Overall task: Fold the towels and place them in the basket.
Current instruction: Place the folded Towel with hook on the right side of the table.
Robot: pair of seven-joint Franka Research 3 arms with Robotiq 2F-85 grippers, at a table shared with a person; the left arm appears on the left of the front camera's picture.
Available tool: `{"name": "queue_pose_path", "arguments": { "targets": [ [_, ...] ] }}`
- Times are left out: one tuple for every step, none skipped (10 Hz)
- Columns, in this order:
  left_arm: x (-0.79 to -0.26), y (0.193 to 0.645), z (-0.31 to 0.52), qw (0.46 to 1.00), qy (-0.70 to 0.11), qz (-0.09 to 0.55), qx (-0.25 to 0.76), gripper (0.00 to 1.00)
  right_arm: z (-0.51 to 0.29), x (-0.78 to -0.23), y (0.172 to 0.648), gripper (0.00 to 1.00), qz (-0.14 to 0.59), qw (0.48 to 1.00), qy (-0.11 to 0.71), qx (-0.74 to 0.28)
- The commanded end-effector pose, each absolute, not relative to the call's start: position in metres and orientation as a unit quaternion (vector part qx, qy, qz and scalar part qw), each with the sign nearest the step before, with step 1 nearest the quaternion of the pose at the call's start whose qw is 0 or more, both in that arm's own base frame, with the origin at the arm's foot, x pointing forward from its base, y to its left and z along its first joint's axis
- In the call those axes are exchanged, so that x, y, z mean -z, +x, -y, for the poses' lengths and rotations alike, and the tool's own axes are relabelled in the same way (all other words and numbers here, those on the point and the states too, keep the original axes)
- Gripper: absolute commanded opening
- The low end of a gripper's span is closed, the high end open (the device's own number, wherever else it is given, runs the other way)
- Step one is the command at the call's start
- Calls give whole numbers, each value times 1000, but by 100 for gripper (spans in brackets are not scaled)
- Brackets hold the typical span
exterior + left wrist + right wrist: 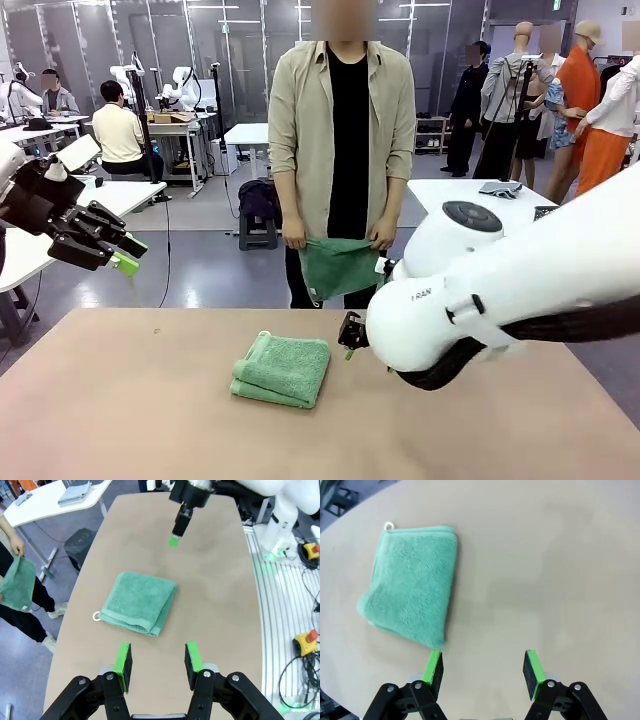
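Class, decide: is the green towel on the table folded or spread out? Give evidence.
Folded: the towel lies as a compact square, with doubled layers visible along its edges.

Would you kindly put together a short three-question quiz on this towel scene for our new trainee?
1. Fill the gap: the left gripper and the right gripper both have their jaws ___.
2. True or false: the folded towel is clamped in the right gripper.
3. Choose one: what holds the second towel? A the left gripper; B the person's hands; C the right gripper.

Key
1. open, with nothing between them.
2. False: it lies on the table, apart from both grippers.
3. B: it hangs from both hands at the far side.
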State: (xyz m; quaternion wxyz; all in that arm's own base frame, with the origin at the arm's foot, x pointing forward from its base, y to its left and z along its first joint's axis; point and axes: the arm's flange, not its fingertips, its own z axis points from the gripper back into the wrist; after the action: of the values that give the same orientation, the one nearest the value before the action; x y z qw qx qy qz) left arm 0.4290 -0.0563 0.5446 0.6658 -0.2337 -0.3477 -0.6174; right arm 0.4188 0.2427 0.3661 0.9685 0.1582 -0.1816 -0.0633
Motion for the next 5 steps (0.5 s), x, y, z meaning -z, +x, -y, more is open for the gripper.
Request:
{"name": "queue_pose_path", "arguments": {
  "targets": [
    [-545, 428, 57, 663, -236, 355, 616, 56, -258, -352, 442, 81, 181, 958, 219, 41],
    [-545, 428, 57, 663, -236, 355, 616, 56, -262, -349, 451, 81, 181, 955, 232, 44],
    [-545, 428, 57, 663, -236, 355, 616, 56, -264, -344, 461, 81, 187, 949, 247, 54],
    [-545, 428, 57, 663, -236, 355, 616, 56, -265, -337, 469, 81, 190, 939, 276, 74],
    [-545, 428, 57, 663, -236, 355, 616, 56, -267, -332, 473, 81, 195, 935, 284, 89]
  ]
}}
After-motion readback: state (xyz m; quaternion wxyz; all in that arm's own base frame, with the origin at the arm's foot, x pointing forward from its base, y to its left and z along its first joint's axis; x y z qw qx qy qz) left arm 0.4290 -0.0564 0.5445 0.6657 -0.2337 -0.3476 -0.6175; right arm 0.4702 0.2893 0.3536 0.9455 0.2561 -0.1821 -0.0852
